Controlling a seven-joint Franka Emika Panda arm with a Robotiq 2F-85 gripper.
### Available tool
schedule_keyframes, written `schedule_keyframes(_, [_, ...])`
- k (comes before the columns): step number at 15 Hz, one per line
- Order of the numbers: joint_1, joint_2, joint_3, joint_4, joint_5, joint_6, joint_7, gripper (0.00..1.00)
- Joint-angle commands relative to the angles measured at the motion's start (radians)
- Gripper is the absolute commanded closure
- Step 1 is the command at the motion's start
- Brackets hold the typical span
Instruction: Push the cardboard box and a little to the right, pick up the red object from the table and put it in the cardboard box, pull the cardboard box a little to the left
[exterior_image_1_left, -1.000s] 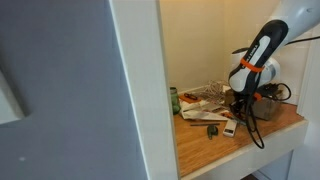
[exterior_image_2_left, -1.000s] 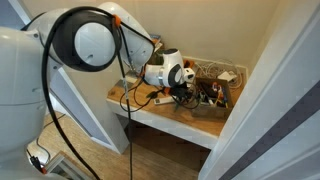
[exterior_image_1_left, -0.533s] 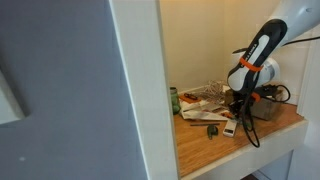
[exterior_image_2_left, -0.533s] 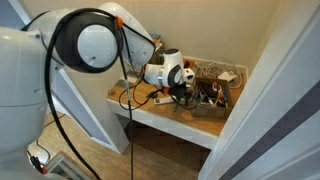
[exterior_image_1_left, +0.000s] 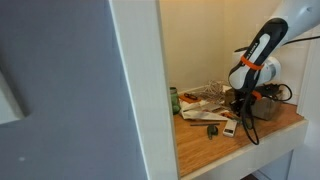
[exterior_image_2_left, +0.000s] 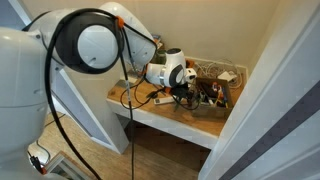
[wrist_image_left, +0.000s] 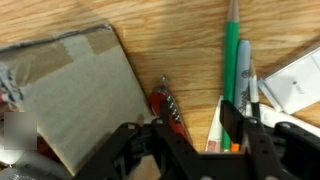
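Observation:
In the wrist view the red object (wrist_image_left: 168, 104), a small red pocket tool with a metal part, lies on the wooden table (wrist_image_left: 190, 40). It is just right of the taped cardboard box (wrist_image_left: 85, 95). My gripper (wrist_image_left: 200, 122) is open and low over the table. Its left finger is at the red object's near end and its right finger is over the pens. Nothing is held. In both exterior views the gripper (exterior_image_1_left: 240, 106) (exterior_image_2_left: 190, 92) reaches down into the clutter, and the box (exterior_image_1_left: 264, 108) sits beside it.
Green and white pens (wrist_image_left: 232, 60) and a white paper (wrist_image_left: 295, 85) lie right of the red object. Papers, a green can (exterior_image_1_left: 174, 100) and a dark small object (exterior_image_1_left: 213, 130) lie on the table (exterior_image_1_left: 215, 148). Alcove walls close in at the back and sides.
The arm has barely shifted; the gripper stays low over the clutter and open.

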Motion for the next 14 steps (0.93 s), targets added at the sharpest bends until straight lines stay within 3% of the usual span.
schedule_keyframes(1, [0.001, 0.027, -0.014, 0.033, -0.012, 0.013, -0.021, 0.37])
schedule_keyframes(3, [0.016, 0.042, -0.034, 0.039, -0.038, 0.023, -0.022, 0.31])
schedule_keyframes(4, [0.023, 0.05, -0.043, 0.041, -0.052, 0.03, -0.024, 0.37])
schedule_keyframes(7, [0.045, 0.074, -0.067, 0.047, -0.095, 0.052, -0.026, 0.41])
schedule_keyframes(11, [0.074, 0.087, -0.099, 0.047, -0.133, 0.082, -0.023, 0.41])
schedule_keyframes(14, [0.055, 0.076, -0.066, 0.036, -0.11, 0.055, -0.053, 0.4])
